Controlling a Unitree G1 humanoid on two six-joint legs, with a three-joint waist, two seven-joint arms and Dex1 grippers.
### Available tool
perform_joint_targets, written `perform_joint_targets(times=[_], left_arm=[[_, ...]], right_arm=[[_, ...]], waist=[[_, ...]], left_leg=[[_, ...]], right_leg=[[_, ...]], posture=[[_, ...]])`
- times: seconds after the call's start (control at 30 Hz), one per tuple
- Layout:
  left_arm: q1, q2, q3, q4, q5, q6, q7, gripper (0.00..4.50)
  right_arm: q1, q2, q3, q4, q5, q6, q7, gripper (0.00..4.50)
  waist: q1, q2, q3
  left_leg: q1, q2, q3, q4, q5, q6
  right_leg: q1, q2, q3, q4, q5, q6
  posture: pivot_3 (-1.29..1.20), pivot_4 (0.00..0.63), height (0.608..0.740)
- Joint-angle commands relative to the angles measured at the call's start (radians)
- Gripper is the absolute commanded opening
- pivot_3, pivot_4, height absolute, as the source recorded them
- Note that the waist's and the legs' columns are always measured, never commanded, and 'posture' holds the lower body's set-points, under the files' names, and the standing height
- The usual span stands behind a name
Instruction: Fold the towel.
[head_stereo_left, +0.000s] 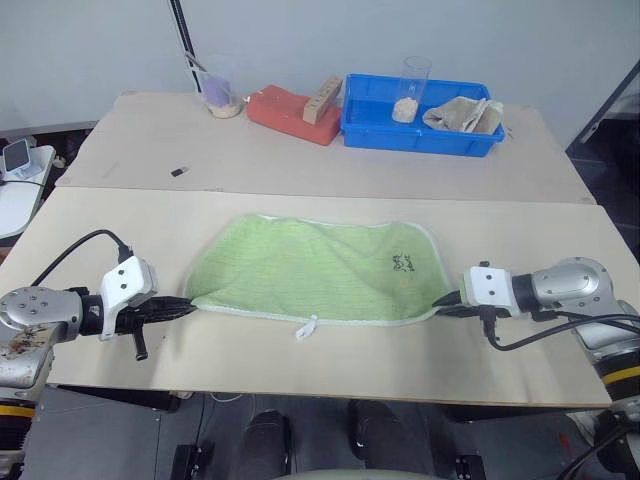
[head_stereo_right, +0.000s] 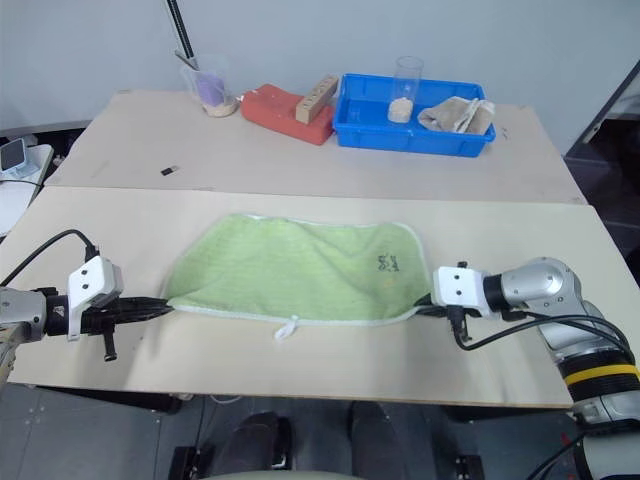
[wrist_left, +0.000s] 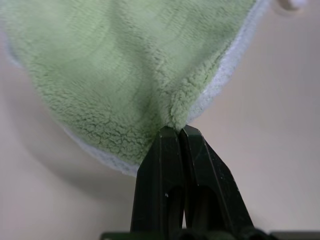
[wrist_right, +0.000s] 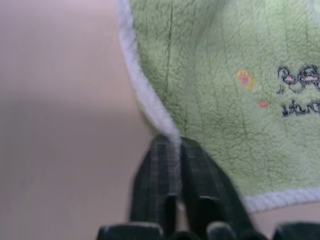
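The light green towel (head_stereo_left: 315, 270) lies on the near wooden table with its near edge lifted, white edging all round, a small white loop tag (head_stereo_left: 306, 328) at its near edge and a dark printed mark (head_stereo_left: 403, 263) toward its right side. My left gripper (head_stereo_left: 187, 302) is shut on the towel's near left corner, its black fingers (wrist_left: 175, 150) pinching the fleece. At the opposite end, my right gripper (head_stereo_left: 443, 301) is closing on the near right corner, its fingers (wrist_right: 172, 165) over the white edging (wrist_right: 145, 95).
On the far table stand a blue tray (head_stereo_left: 380, 135) holding a clear cup (head_stereo_left: 411, 88) and a beige cloth (head_stereo_left: 462, 113), a red block (head_stereo_left: 285, 110) with a wooden piece, and a cup (head_stereo_left: 219, 88) of purple stuff. A small dark item (head_stereo_left: 179, 172) lies there too.
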Motion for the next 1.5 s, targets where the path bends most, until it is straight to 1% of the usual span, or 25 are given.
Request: perform_joint_targets(times=[0.03,0.1,0.17,0.27,0.3,0.37,0.4,0.43,0.5,0.57,0.63,0.73,0.87,0.97,1.07,1.1,1.13,1.17,1.2,1.23,1.27,1.33,1.4,1.5], left_arm=[[-0.108,-0.052,0.042,0.072,-0.043,0.053,0.066,0.0],[-0.201,-0.102,0.043,0.131,-0.056,0.085,0.105,0.0],[-0.32,-0.153,0.039,0.197,-0.06,0.112,0.143,0.0],[-0.527,-0.202,0.026,0.322,-0.04,0.124,0.177,0.0],[-0.579,-0.21,0.025,0.355,-0.035,0.125,0.182,0.0],[-0.749,-0.218,0.023,0.469,-0.018,0.1,0.194,0.0],[-0.821,-0.218,0.021,0.519,-0.007,0.08,0.195,0.0],[-0.892,-0.213,0.018,0.564,0.005,0.058,0.192,0.0],[-0.987,-0.201,0.016,0.623,0.02,0.028,0.178,0.0],[-1.042,-0.185,0.009,0.66,0.036,-0.002,0.152,0.0],[-1.046,-0.156,-0.009,0.67,0.056,-0.02,0.1,0.0],[-0.929,-0.105,-0.043,0.617,0.079,-0.031,0.002,0.0],[-0.633,-0.025,-0.082,0.422,0.089,-0.028,-0.113,0.0],[-0.443,0.006,-0.079,0.297,0.081,-0.02,-0.137,0.0],[-0.304,0.032,-0.06,0.198,0.068,0.01,-0.157,0.0],[-0.258,0.042,-0.054,0.166,0.059,0.028,-0.165,0.0],[-0.199,0.056,-0.044,0.133,0.047,0.047,-0.176,0.0],[-0.133,0.076,-0.037,0.1,0.032,0.078,-0.196,0.0],[-0.087,0.09,-0.03,0.075,0.021,0.1,-0.208,0.0],[-0.044,0.105,-0.026,0.063,0.025,0.093,-0.218,0.0],[-0.013,0.114,-0.02,0.052,0.02,0.101,-0.223,0.0],[0.026,0.121,-0.016,0.035,0.012,0.111,-0.228,0.0],[0.036,0.119,-0.011,0.023,-0.001,0.131,-0.225,0.0],[-0.008,0.112,-0.009,0.038,-0.027,0.184,-0.217,0.0]], right_arm=[[-0.056,0.009,-0.066,-0.036,0.099,0.143,0.009,0.02],[-0.144,0.034,-0.086,0.033,0.104,0.189,-0.029,0.02],[-0.269,0.063,-0.106,0.146,0.094,0.2,-0.074,0.02],[-0.484,0.105,-0.127,0.351,0.068,0.151,-0.138,0.02],[-0.537,0.115,-0.132,0.405,0.059,0.13,-0.152,0.02],[-0.704,0.134,-0.156,0.555,0.045,0.059,-0.202,0.02],[-0.773,0.139,-0.165,0.615,0.038,0.027,-0.219,0.02],[-0.842,0.14,-0.175,0.668,0.035,-0.001,-0.232,0.02],[-0.932,0.138,-0.192,0.737,0.035,-0.037,-0.239,0.02],[-0.978,0.132,-0.201,0.769,0.035,-0.061,-0.215,0.02],[-0.955,0.112,-0.197,0.729,0.039,-0.081,-0.135,0.02],[-0.783,0.074,-0.178,0.556,0.047,-0.112,-0.028,0.02],[-0.427,0.024,-0.171,0.222,0.07,-0.103,0.032,0.02],[-0.227,-0.008,-0.183,0.047,0.08,-0.081,0.029,0.02],[-0.083,-0.039,-0.196,-0.061,0.086,-0.065,0.028,0.02],[-0.043,-0.052,-0.198,-0.084,0.087,-0.065,0.031,0.02],[0.013,-0.071,-0.202,-0.123,0.104,-0.041,0.044,0.02],[0.068,-0.093,-0.208,-0.164,0.126,-0.01,0.061,0.02],[0.107,-0.109,-0.214,-0.197,0.142,0.016,0.07,0.02],[0.144,-0.132,-0.216,-0.224,0.154,0.034,0.087,0.02],[0.174,-0.152,-0.218,-0.24,0.16,0.043,0.102,0.02],[0.21,-0.183,-0.216,-0.257,0.167,0.068,0.125,0.02],[0.22,-0.201,-0.212,-0.267,0.184,0.115,0.134,0.02],[0.189,-0.209,-0.208,-0.263,0.213,0.225,0.126,0.02]], waist=[[0.002,0.0,0.0],[0.001,0.0,0.0],[-0.001,-0.001,0.001],[-0.002,-0.001,0.001],[-0.003,-0.002,0.001],[-0.004,-0.002,0.001],[-0.005,-0.002,0.001],[-0.007,-0.002,0.001],[-0.011,-0.001,0.001],[-0.019,-0.001,0.001],[-0.026,0.0,0.001],[-0.028,0.001,0.0],[-0.028,0.002,0.0],[-0.024,0.002,0.0],[-0.021,0.002,0.0],[-0.021,0.001,0.0],[-0.02,0.001,0.0],[-0.02,0.002,0.0],[-0.021,0.001,0.0],[-0.021,0.001,0.0],[-0.02,0.001,0.0],[-0.02,0.001,0.001],[-0.02,0.001,0.001],[-0.02,0.001,0.001]], left_leg=[[0.0,0.0,0.0,0.0,0.0,0.0],[0.0,0.0,0.0,0.002,0.0,0.0],[0.001,-0.001,0.0,0.003,0.0,0.0],[0.0,-0.001,0.0,0.004,0.001,-0.001],[-0.001,-0.001,-0.001,0.004,0.001,-0.002],[-0.001,-0.001,-0.001,0.002,0.001,-0.002],[-0.003,-0.001,-0.002,0.001,0.001,-0.002],[-0.004,-0.001,-0.002,0.0,0.001,-0.002],[-0.007,-0.001,-0.002,-0.002,0.001,-0.001],[-0.011,-0.001,-0.002,-0.002,0.0,0.0],[-0.012,-0.001,-0.002,-0.003,-0.003,0.003],[-0.013,-0.001,-0.002,-0.002,-0.006,0.004],[-0.013,-0.001,-0.002,-0.002,-0.009,0.006],[-0.019,0.0,-0.001,0.001,-0.008,0.005],[-0.02,-0.001,-0.001,0.006,-0.008,0.004],[-0.018,-0.001,0.0,0.007,-0.008,0.004],[-0.015,-0.001,0.0,0.007,-0.008,0.004],[-0.012,-0.001,0.0,0.008,-0.008,0.004],[-0.007,0.0,0.0,0.007,-0.008,0.004],[-0.001,0.001,0.001,0.007,-0.008,0.004],[0.002,0.001,0.002,0.006,-0.008,0.004],[0.003,0.001,0.003,0.007,-0.008,0.004],[0.004,0.002,0.003,0.007,-0.007,0.004],[0.004,0.002,0.003,0.007,-0.006,0.003]], right_leg=[[0.0,0.0,0.0,0.0,0.001,0.001],[0.001,0.0,0.0,0.001,0.003,0.004],[0.002,0.0,0.0,0.001,0.004,0.004],[0.002,0.001,0.0,0.0,0.007,0.005],[0.002,0.001,0.0,-0.001,0.008,0.004],[0.001,0.002,0.0,-0.002,0.008,0.003],[0.0,0.002,0.0,-0.003,0.011,-0.002],[-0.001,0.002,0.0,-0.003,0.012,-0.003],[-0.002,0.002,0.0,-0.006,0.012,-0.004],[-0.004,0.002,-0.001,-0.003,0.012,-0.004],[-0.004,0.0,-0.001,-0.005,0.011,-0.001],[-0.004,-0.001,-0.002,-0.007,0.009,0.002],[-0.004,-0.002,-0.002,-0.007,0.008,0.003],[-0.012,-0.004,-0.002,-0.002,0.007,0.004],[-0.014,-0.005,-0.001,-0.001,0.008,0.003],[-0.012,-0.005,-0.001,0.0,0.007,0.003],[-0.009,-0.003,-0.001,-0.002,0.004,0.007],[-0.007,-0.003,-0.001,-0.002,0.003,0.009],[-0.003,-0.002,-0.001,-0.001,0.001,0.008],[0.001,-0.002,-0.001,0.0,-0.002,0.003],[0.002,-0.003,-0.001,0.002,-0.004,0.001],[0.002,-0.002,-0.001,0.004,-0.004,0.001],[0.002,-0.002,-0.001,0.004,-0.004,0.001],[0.001,-0.001,-0.001,0.004,-0.004,0.001]], posture=[[0.0,0.15,0.714],[0.0,0.15,0.714],[0.0,0.15,0.714],[0.0,0.15,0.714],[0.0,0.15,0.714],[0.0,0.15,0.714],[0.0,0.15,0.714],[0.0,0.15,0.714],[0.0,0.15,0.714],[0.0,0.15,0.714],[0.0,0.15,0.714],[0.0,0.15,0.714],[0.0,0.15,0.714],[0.0,0.15,0.714],[0.0,0.15,0.714],[0.0,0.15,0.714],[0.0,0.15,0.714],[0.0,0.15,0.714],[0.0,0.15,0.714],[0.0,0.15,0.714],[0.0,0.15,0.714],[0.0,0.15,0.714],[0.0,0.15,0.714],[0.0,0.15,0.714]])
